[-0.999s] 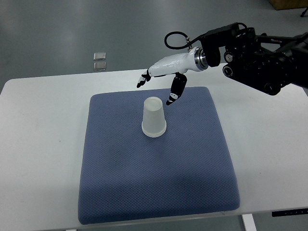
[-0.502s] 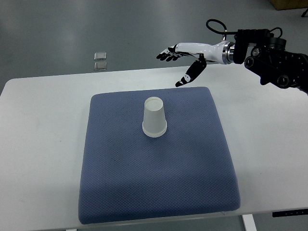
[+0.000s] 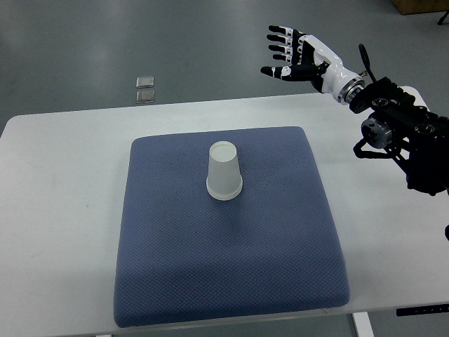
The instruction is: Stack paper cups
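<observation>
An upside-down white paper cup (image 3: 224, 171) stands on the blue cushion pad (image 3: 231, 267), a little above the pad's middle; whether more cups are nested in it cannot be told. My right hand (image 3: 289, 50) is raised far up and to the right of the cup, beyond the table's back edge. Its fingers are spread, the palm faces up, and it holds nothing. The black right forearm (image 3: 403, 137) comes in from the right edge. The left arm does not show.
The pad lies on a white table (image 3: 63, 210). Two small clear square items (image 3: 146, 88) lie on the grey floor behind the table's back edge.
My right hand has pulled away from just behind the cup, rising up and to the right and turning palm-up. The cup has stayed in place.
</observation>
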`<action>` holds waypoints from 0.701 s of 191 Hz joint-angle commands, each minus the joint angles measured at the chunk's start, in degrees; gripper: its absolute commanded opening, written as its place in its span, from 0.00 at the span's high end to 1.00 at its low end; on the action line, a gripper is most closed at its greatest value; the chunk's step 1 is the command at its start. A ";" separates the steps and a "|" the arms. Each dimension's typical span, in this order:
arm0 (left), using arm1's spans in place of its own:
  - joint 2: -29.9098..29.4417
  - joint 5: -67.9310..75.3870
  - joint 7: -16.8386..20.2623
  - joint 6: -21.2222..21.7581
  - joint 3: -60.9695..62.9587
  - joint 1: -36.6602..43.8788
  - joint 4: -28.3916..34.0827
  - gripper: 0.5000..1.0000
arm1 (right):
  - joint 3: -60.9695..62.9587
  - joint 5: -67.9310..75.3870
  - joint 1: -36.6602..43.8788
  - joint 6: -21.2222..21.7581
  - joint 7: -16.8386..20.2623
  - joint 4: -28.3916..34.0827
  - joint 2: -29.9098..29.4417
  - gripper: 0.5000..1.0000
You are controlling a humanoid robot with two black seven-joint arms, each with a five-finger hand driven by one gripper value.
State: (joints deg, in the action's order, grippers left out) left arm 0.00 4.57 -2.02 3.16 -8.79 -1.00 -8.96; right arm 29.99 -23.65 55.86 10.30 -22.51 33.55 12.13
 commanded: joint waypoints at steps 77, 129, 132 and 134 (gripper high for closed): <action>0.00 0.00 0.00 0.00 0.00 -0.05 0.00 0.00 | 1.21 26.73 -5.14 -0.46 -0.25 -3.76 -4.30 0.17; 0.00 0.00 0.00 0.00 0.00 -0.05 0.00 0.00 | 1.13 26.11 -6.72 -0.46 -0.78 -3.85 -4.39 0.17; 0.00 0.00 0.00 0.00 0.00 0.04 0.00 0.00 | 1.13 26.11 -6.81 -0.37 -0.87 -3.85 -4.39 0.17; 0.00 0.00 0.00 0.00 0.00 -0.05 0.00 0.00 | 1.21 26.11 -6.90 -0.37 -0.87 -3.85 -4.39 0.17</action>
State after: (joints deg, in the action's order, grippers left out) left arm 0.00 4.57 -2.02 3.16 -8.79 -1.02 -8.96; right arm 31.07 2.53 49.95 9.82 -23.23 29.71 7.74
